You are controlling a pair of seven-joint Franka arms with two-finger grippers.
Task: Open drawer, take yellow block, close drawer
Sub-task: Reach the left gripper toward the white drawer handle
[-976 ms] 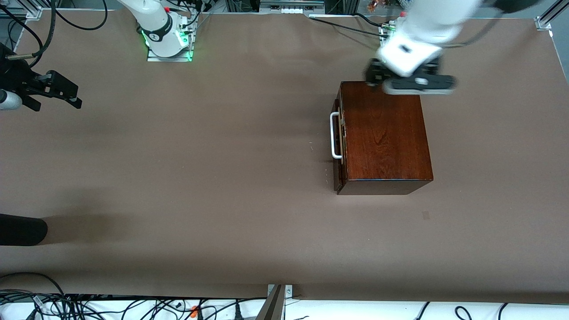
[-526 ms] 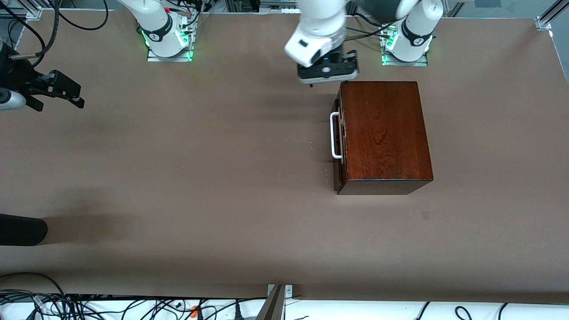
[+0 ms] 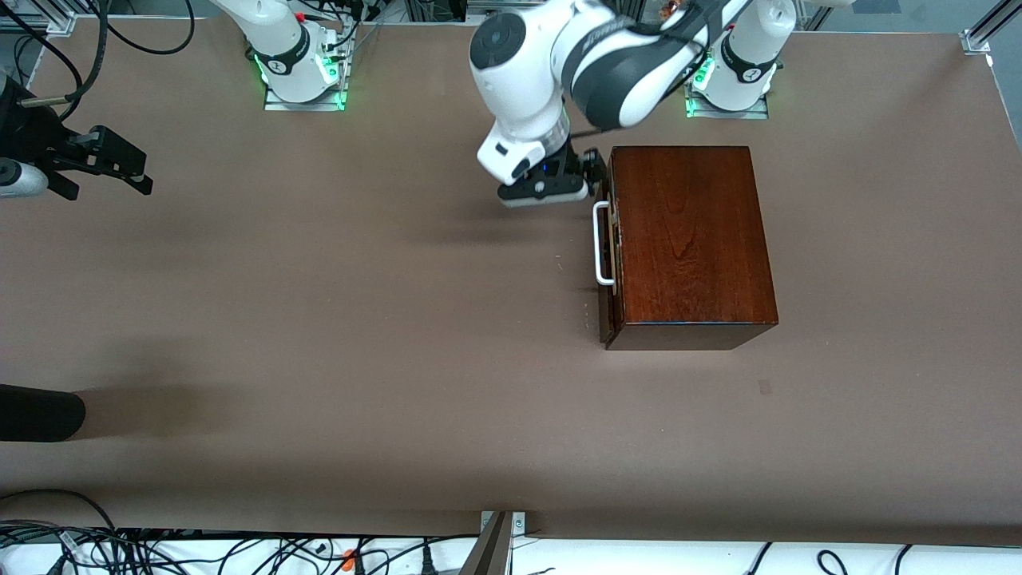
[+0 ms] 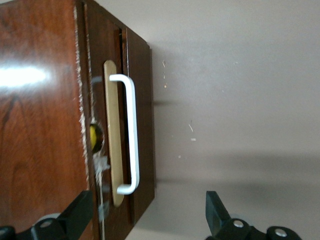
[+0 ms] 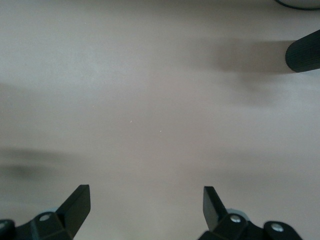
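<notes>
The drawer (image 3: 605, 255) is sitting nearly shut in the wooden box (image 3: 687, 239), which is standing on the table (image 3: 359, 319) toward the left arm's end. Its white handle (image 4: 131, 132) is facing the right arm's end. A bit of the yellow block (image 4: 93, 137) is peeking through the gap. The left gripper (image 4: 150, 215) is hanging by the handle's end, jaws spread wide, probably getting ready to grab it. The right gripper (image 5: 145, 210) is waiting over the table's edge, jaws spread too.

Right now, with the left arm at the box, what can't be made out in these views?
- Small yellow block: only a sliver shows through the drawer's gap, left wrist view.
- Left gripper: front view, the arm's wrist covers its fingers.
- Right gripper: partly cut off by the front view's edge.
</notes>
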